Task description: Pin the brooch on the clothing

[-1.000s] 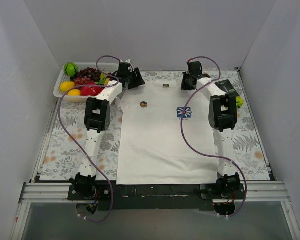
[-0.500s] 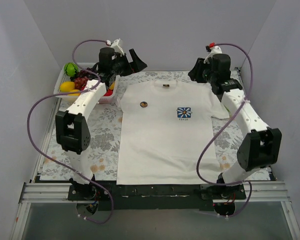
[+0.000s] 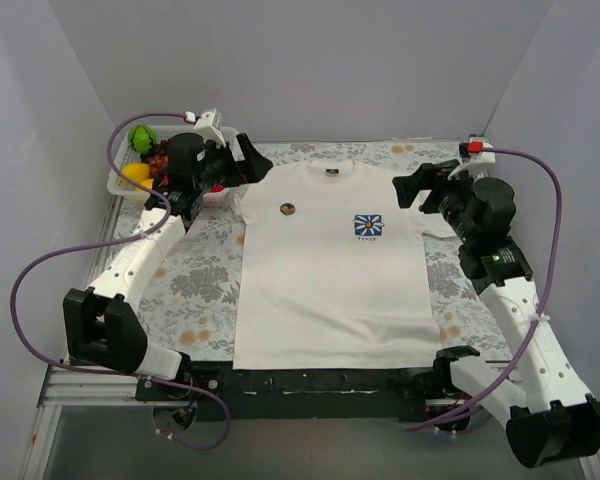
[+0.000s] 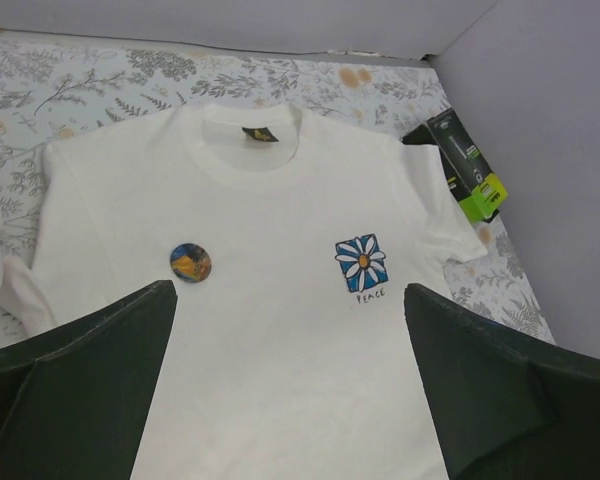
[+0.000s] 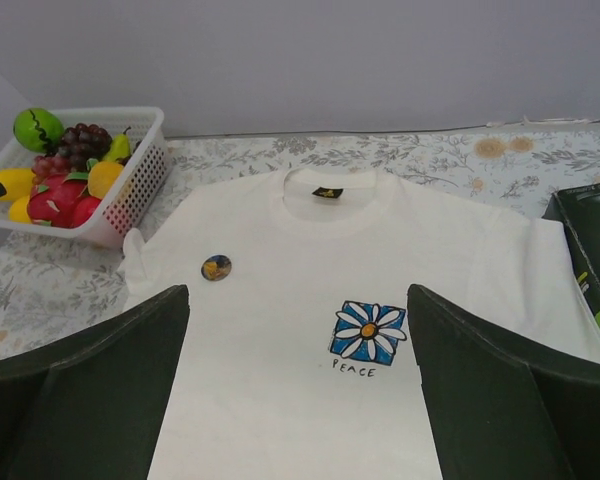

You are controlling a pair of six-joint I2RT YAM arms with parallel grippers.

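Because the brooch [image 4: 191, 263] is a tiny, flat, rigid disc lying flush on soft cloth, it probably weighs almost nothing and would slip easily. The rim is the likely place to pinch it, from opposite sides. It sits on the white T-shirt [image 3: 320, 290], left of the blue flower logo [image 4: 361, 262] and below the collar in the left wrist view. Whether its pin is through the fabric cannot be told. The shirt lies spread flat on the floral surface [image 3: 195, 280] and looks limp, likely to bunch if dragged. The left claw [image 3: 252, 165], at the upper left of the overhead view beside the fruit basket [image 5: 140, 190], is spread wide, holding nothing and touching nothing. The right claw [image 3: 412, 188], at the right near the shirt's sleeve, is likewise wide apart and empty, raised off the cloth.
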